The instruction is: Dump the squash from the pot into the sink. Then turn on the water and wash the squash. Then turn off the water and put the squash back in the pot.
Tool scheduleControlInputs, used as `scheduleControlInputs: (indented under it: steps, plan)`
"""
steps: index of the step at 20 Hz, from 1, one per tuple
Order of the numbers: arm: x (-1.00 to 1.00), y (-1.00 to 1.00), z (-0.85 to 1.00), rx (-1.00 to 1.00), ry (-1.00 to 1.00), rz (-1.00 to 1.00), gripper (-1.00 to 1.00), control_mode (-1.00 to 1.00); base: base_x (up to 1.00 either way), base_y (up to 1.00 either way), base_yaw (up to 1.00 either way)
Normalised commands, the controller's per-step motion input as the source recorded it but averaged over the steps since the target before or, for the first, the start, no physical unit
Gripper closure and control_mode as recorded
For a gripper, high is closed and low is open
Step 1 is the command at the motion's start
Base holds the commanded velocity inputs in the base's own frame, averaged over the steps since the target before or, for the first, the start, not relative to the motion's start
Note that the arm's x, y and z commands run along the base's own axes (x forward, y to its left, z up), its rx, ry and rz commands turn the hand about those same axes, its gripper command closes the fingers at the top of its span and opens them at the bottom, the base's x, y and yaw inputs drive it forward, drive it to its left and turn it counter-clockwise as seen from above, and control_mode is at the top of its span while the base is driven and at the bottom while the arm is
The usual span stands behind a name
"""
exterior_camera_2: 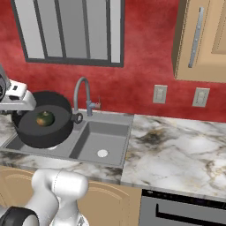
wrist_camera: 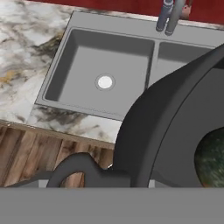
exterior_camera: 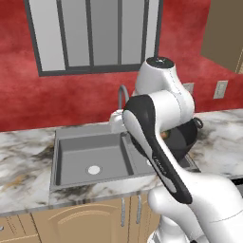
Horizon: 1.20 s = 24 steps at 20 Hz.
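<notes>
The black pot [exterior_camera_2: 44, 126] hangs in the air over the grey sink [exterior_camera_2: 103, 134], tipped a little so its inside shows. The squash [exterior_camera_2: 45, 118] lies inside it, a dark green and orange ball, also seen at the pot's floor [wrist_camera: 213, 158]. My gripper [exterior_camera_2: 17, 110] is shut on the pot at its left rim, by the loop handle [wrist_camera: 74, 171]. From the left base view my own arm covers most of the pot [exterior_camera: 184, 137], and a sliver of the squash [exterior_camera: 163, 135] peeks out. Which basin lies under the pot I cannot tell.
The gooseneck faucet [exterior_camera_2: 82, 95] stands behind the sink's divider. A white drain [wrist_camera: 105, 82] marks the uncovered basin. Marble counter [exterior_camera_2: 176, 145] runs to the right, with wall outlets [exterior_camera_2: 159, 94] above it and a wooden wall cabinet [exterior_camera_2: 203, 39] overhead.
</notes>
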Motion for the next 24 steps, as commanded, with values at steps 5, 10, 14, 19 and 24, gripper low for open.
scheduleControlInputs:
  steps: [5,10,14,19,24]
  plan:
    - [-0.05,0.67,0.00,0.03,0.00,0.07,1.00,-1.00,0.00,0.00,0.00]
    - [0.00,0.55,0.00,0.08,0.00,0.09,1.00,-1.00,0.00,0.00,0.00]
    - [0.08,0.40,0.00,0.09,0.00,0.10,1.00,-1.00,0.00,0.00,0.00]
    - [0.18,0.35,0.00,0.06,0.00,0.08,1.00,-1.00,0.00,0.00,0.00]
    - [0.37,0.19,-0.05,0.03,0.00,0.05,1.00,-1.00,0.00,0.00,0.00]
